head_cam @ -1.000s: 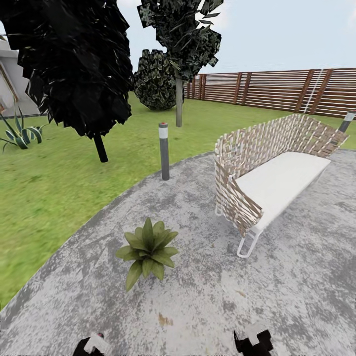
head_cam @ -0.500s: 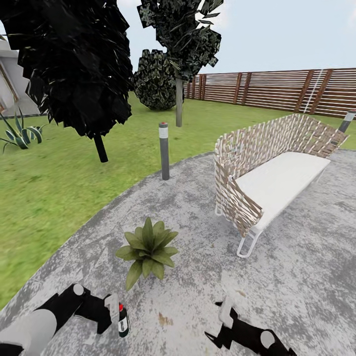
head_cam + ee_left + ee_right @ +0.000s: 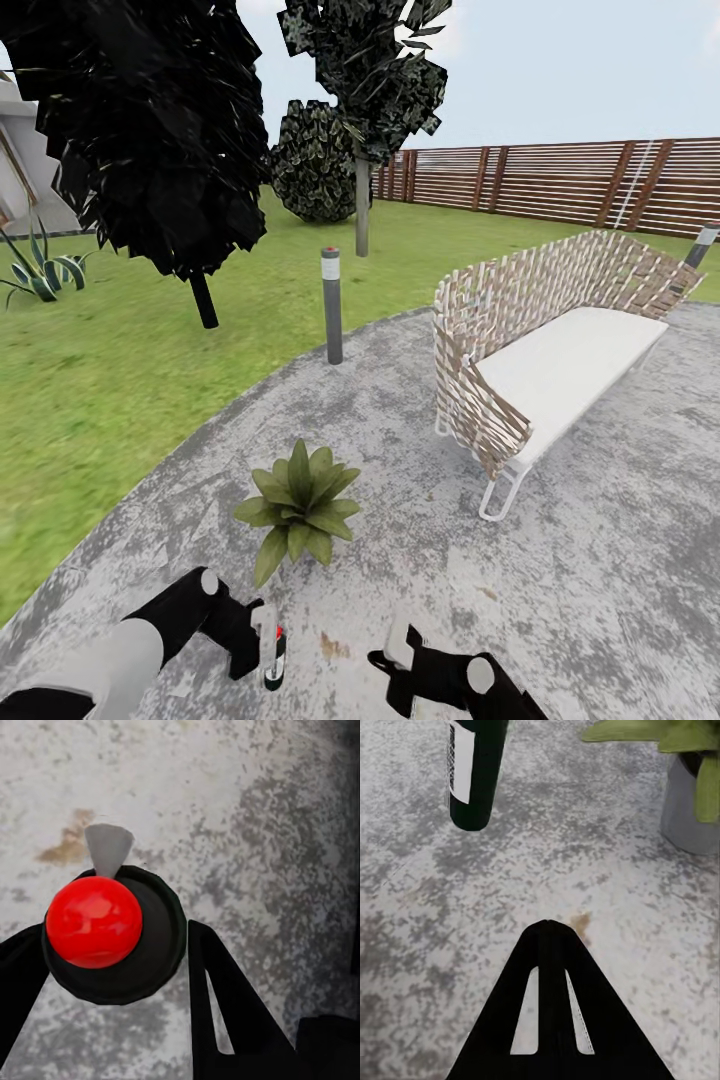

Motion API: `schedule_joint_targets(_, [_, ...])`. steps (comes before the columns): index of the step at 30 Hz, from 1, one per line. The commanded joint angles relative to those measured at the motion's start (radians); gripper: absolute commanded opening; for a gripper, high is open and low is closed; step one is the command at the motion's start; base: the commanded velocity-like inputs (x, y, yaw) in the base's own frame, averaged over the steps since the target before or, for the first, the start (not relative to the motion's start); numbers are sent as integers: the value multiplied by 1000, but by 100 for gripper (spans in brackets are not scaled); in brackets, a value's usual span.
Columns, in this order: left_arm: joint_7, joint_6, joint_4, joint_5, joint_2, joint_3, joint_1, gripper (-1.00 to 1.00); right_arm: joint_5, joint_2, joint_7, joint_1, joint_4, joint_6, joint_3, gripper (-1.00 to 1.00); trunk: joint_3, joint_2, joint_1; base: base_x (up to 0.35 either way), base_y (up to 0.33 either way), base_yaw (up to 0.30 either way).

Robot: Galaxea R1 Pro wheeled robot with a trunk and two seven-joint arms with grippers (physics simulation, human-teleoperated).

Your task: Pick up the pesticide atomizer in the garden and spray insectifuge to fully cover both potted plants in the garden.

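Left gripper (image 3: 268, 640) had its fingers (image 3: 225, 997) pinching the spray bottle (image 3: 275, 655) just above the patio (image 3: 560, 560), near the potted plant (image 3: 297, 503). Right gripper (image 3: 400, 650) hung beside it, fingers (image 3: 547, 1020) pressed together.

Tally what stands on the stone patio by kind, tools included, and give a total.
Potted plant: 1
Pesticide atomizer: 1, held in the left tool
Bollard lamps: 2, one at the patio's edge and one behind the bench
Woven bench: 1
Tools: 2, counting the right tool
Total: 7
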Motion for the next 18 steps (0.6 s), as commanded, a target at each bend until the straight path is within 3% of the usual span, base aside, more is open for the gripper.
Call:
schedule_joint_targets(1, [7, -11, -1, -14, -13, -1, 0, -100, 8, 10, 2, 0, -7, -2, -1, -100, -1, 0, 0, 0, 0, 0])
schedule_joint_targets(5, [21, -13, -2, -28, -51, -2, 4, -100, 8, 28, 2, 0, -14, -1, 11, -100, -1, 0, 0, 0, 0, 0])
schedule_joint_targets(9, [22, -15, -1, -90, -87, 0, 8, -100, 6, 30, 2, 0, -28, 0, 62, -100, -1, 0, 0, 0, 0, 0])
schedule_joint_targets(18, [16, -47, 1, -104, -92, -6, 11, -100, 5, 30, 2, 0, -49, 0, 68, -100, -1, 0, 0, 0, 0, 0])
